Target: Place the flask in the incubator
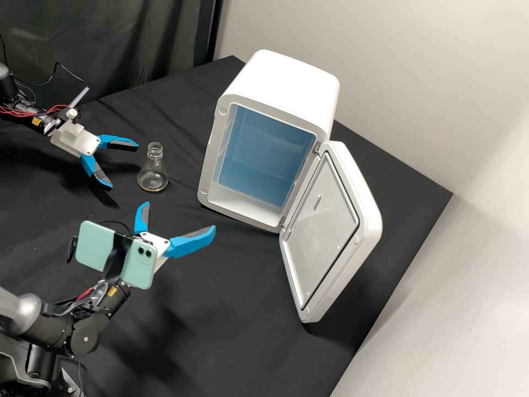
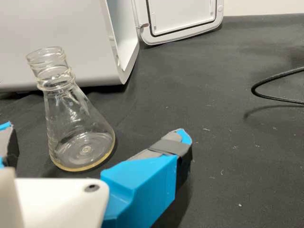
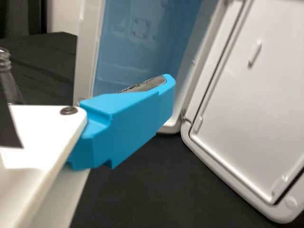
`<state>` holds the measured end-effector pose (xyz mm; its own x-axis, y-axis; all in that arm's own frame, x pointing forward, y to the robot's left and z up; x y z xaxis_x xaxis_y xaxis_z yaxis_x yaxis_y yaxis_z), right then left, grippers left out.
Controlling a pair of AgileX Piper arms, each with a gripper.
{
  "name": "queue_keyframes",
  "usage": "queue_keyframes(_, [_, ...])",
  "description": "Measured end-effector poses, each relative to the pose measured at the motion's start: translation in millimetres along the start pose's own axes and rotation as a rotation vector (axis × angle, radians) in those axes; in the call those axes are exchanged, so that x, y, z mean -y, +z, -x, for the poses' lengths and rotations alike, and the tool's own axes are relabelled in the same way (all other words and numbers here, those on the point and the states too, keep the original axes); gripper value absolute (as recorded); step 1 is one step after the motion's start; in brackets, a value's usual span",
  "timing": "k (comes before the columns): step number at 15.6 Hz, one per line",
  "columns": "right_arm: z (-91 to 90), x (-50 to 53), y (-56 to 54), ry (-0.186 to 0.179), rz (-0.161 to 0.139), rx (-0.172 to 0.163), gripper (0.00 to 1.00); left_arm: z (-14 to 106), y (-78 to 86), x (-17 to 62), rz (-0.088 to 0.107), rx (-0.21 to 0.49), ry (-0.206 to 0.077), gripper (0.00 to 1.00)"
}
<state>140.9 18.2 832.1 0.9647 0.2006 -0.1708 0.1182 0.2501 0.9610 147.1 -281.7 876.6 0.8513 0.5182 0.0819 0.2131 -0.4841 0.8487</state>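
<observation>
An empty clear glass flask stands upright on the black bench, left of the white incubator. The incubator's door hangs wide open toward the front right, showing a bare blue inside. My left gripper is open just left of the flask, fingers pointing at it, not touching. In the left wrist view the flask stands close in front of the left gripper. My right gripper is open in front of the flask, facing the incubator; one blue finger shows before the incubator's opening.
A mint-green phone is strapped to the right arm's wrist. A black cable loops from the right arm, above the bench. The bench edge runs close behind the open door; bare bench lies in front of the incubator.
</observation>
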Motion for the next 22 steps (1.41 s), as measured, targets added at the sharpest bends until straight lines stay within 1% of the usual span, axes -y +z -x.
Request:
queue_keyframes(1, [0.1,-2.0,-5.2,0.021,0.009,-0.021,1.0,0.0,0.0,0.0,0.0,0.0,0.0,1.0])
queue_keyframes(3, [0.4,-6.3,-14.7,0.072,0.009,-0.062,1.0,0.1,-0.4,0.0,0.001,-0.002,0.0,1.0])
queue_keyframes(4, [1.0,-8.9,-18.1,0.101,0.009,-0.074,1.0,0.5,-1.3,0.0,0.002,-0.006,0.001,1.0])
queue_keyframes(5, [1.1,-10.3,-20.8,0.119,0.007,-0.086,1.0,0.8,-2.0,0.0,0.003,-0.01,0.001,1.0])
queue_keyframes(6, [1.1,-11.8,-23.5,0.14,-0.001,-0.099,1.0,0.8,-2.2,0.0,0.003,-0.01,0.001,1.0])
queue_keyframes(8, [-0.6,-13.1,-28.3,0.165,-0.037,-0.131,1.0,1.0,-2.1,-0.4,0.002,-0.01,0.003,1.0])
queue_keyframes(10, [-1.9,-13.0,-31.9,0.174,-0.061,-0.156,1.0,1.1,-2.1,-0.7,0.002,-0.01,0.004,1.0])
queue_keyframes(13, [-3.2,-12.3,-36.2,0.176,-0.083,-0.186,1.0,1.1,-2.1,-0.7,0.002,-0.01,0.004,1.0])
queue_keyframes(14, [-3.5,-12.0,-37.3,0.176,-0.084,-0.193,1.0,1.1,-2.1,-0.7,0.002,-0.01,0.004,1.0])
queue_keyframes(15, [-3.8,-11.7,-37.4,0.174,-0.085,-0.195,1.0,1.1,-2.1,-0.7,0.002,-0.01,0.004,1.0])
queue_keyframes(17, [-6.6,-9.3,-36.4,0.157,-0.092,-0.195,1.0,1.1,-2.1,-0.7,0.002,-0.01,0.004,1.0])
queue_keyframes(18, [-9.7,-6.4,-34.9,0.136,-0.111,-0.193,1.0,1.1,-2.1,-0.7,0.002,-0.01,0.004,1.0])
queue_keyframes(20, [-16.6,1.2,-33.0,0.089,-0.126,-0.194,1.0,0.7,-1.2,-0.6,0.0,-0.006,0.004,1.0])
queue_keyframes(21, [-20.6,6.1,-31.6,0.059,-0.14,-0.191,1.0,0.4,-0.3,-0.6,-0.001,-0.002,0.003,1.0])
queue_keyframes(22, [-24.1,10.3,-30.6,0.038,-0.144,-0.188,1.0,-0.1,0.9,-0.6,-0.003,0.004,0.002,1.0])
